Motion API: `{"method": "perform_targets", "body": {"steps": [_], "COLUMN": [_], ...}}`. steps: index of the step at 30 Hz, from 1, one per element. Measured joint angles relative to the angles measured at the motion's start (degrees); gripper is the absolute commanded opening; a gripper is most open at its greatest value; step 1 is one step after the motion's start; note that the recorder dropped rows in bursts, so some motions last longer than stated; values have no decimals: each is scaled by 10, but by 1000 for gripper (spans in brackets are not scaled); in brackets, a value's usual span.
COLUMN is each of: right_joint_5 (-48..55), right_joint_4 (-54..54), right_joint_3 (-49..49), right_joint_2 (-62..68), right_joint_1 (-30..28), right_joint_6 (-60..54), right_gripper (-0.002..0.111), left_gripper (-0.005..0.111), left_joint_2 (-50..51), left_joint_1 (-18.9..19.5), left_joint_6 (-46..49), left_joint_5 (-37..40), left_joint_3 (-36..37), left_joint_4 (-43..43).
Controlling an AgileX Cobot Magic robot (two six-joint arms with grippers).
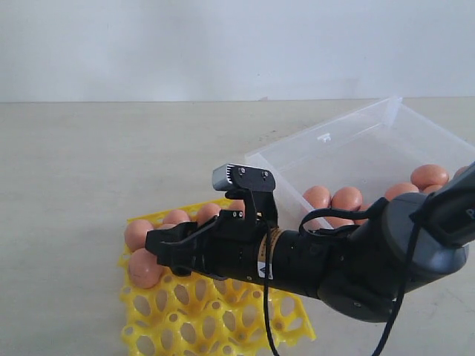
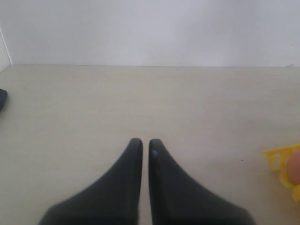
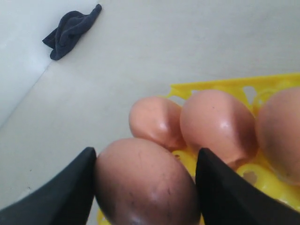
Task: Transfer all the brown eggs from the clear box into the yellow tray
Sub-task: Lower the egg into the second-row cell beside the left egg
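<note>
My right gripper [image 1: 154,256] is shut on a brown egg [image 1: 143,268], with both fingers against its sides, in the right wrist view too [image 3: 145,183]. The held egg is low over the left corner of the yellow tray [image 1: 223,326]; I cannot tell whether it rests in a cup. Several more eggs [image 1: 176,216] sit along the tray's far row, close beside the held one [image 3: 215,124]. Other brown eggs [image 1: 334,199] lie in the clear box [image 1: 356,148] behind my right arm. My left gripper [image 2: 145,143] is shut on nothing above bare table, out of the exterior view.
A dark cloth [image 3: 70,30] lies on the table far beyond the tray, near the wall. The tray's corner [image 2: 279,161] with one egg [image 2: 294,168] shows at the edge of the left wrist view. My right arm's bulk covers part of the tray and the box front.
</note>
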Motion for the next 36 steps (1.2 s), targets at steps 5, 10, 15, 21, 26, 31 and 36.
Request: {"method": "perform_targets", "body": {"steps": [5,10,15,21,26,31,36], "right_joint_5": [17,17,17,17,6,-1,-2], "right_joint_4": [0,0,0,0,0,4,28], "right_joint_3": [0,0,0,0,0,0,0], "right_joint_2": [0,0,0,0,0,0,0], "right_joint_1": [0,0,0,0,0,0,0], "right_joint_6": [-1,-3,-4,-5,-35,-73,-119], "right_gripper": [54,54,54,54,54,54,54], "left_gripper": [4,4,4,4,4,4,4], "left_joint_2": [0,0,0,0,0,0,0], "left_joint_1": [0,0,0,0,0,0,0], "left_joint_6": [0,0,0,0,0,0,0], "left_joint_5": [0,0,0,0,0,0,0], "left_joint_3": [0,0,0,0,0,0,0], "left_joint_4": [0,0,0,0,0,0,0]}}
